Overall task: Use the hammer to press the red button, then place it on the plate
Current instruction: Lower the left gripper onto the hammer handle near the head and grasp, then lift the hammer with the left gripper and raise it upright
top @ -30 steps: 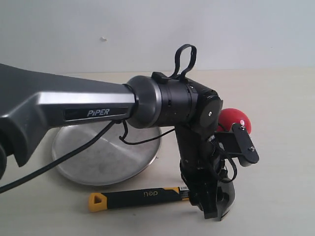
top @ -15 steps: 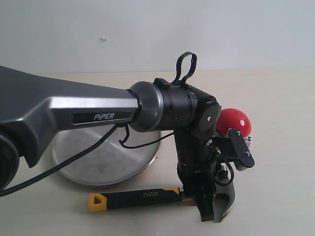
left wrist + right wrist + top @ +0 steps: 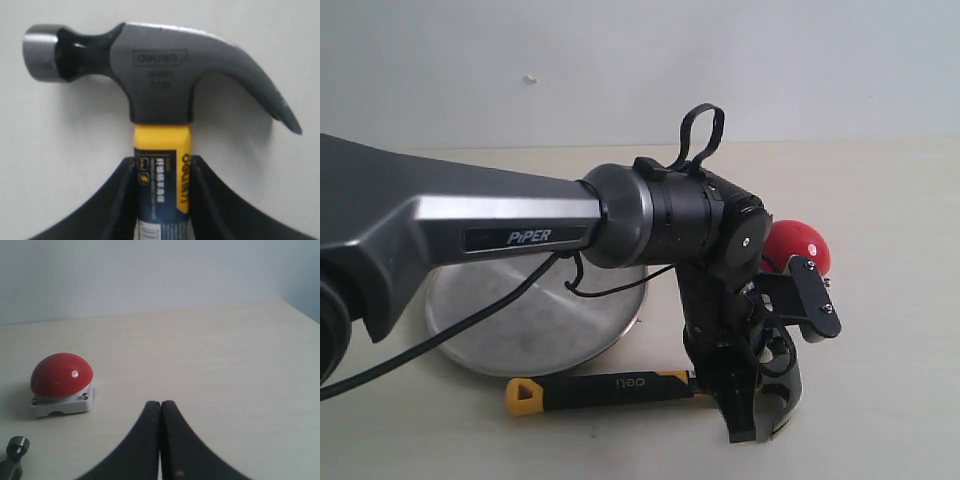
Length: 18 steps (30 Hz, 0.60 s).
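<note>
The claw hammer is gripped at its yellow neck by the left hand — lower right-centre of frame, to the right of and below the metal plate — while the right hand is seen closed, empty.
</note>
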Each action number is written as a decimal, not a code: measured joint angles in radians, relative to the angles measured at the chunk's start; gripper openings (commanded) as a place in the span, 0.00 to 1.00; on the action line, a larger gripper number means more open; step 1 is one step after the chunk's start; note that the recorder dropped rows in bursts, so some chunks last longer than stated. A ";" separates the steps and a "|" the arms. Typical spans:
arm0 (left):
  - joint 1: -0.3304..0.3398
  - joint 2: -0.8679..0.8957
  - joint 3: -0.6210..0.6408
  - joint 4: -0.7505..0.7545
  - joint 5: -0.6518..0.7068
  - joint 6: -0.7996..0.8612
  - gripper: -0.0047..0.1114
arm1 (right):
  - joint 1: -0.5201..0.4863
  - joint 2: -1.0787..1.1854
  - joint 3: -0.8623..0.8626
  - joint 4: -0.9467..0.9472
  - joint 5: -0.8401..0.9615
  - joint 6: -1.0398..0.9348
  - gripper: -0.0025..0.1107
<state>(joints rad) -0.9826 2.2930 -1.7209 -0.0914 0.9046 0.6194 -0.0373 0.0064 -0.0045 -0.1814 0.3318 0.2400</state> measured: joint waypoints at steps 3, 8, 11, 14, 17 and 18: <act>0.000 -0.027 0.000 0.006 -0.001 -0.010 0.04 | 0.000 0.000 0.000 0.000 0.000 0.000 0.02; 0.000 -0.115 0.000 0.015 -0.001 -0.045 0.04 | 0.000 0.000 0.000 0.000 0.000 0.000 0.02; 0.000 -0.169 0.000 0.020 0.003 -0.074 0.04 | 0.000 0.000 0.000 0.000 0.000 0.000 0.02; 0.000 -0.227 0.000 0.023 0.002 -0.124 0.04 | 0.000 0.000 0.000 0.000 0.000 0.000 0.02; 0.000 -0.290 0.000 0.024 -0.007 -0.170 0.04 | 0.000 0.000 0.000 0.000 0.000 0.000 0.02; 0.000 -0.307 0.000 0.024 -0.012 -0.181 0.04 | 0.000 0.000 0.000 0.000 0.000 0.000 0.02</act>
<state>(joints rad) -0.9826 1.9859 -1.7209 -0.0670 0.8930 0.4380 -0.0373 0.0064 -0.0045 -0.1814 0.3318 0.2400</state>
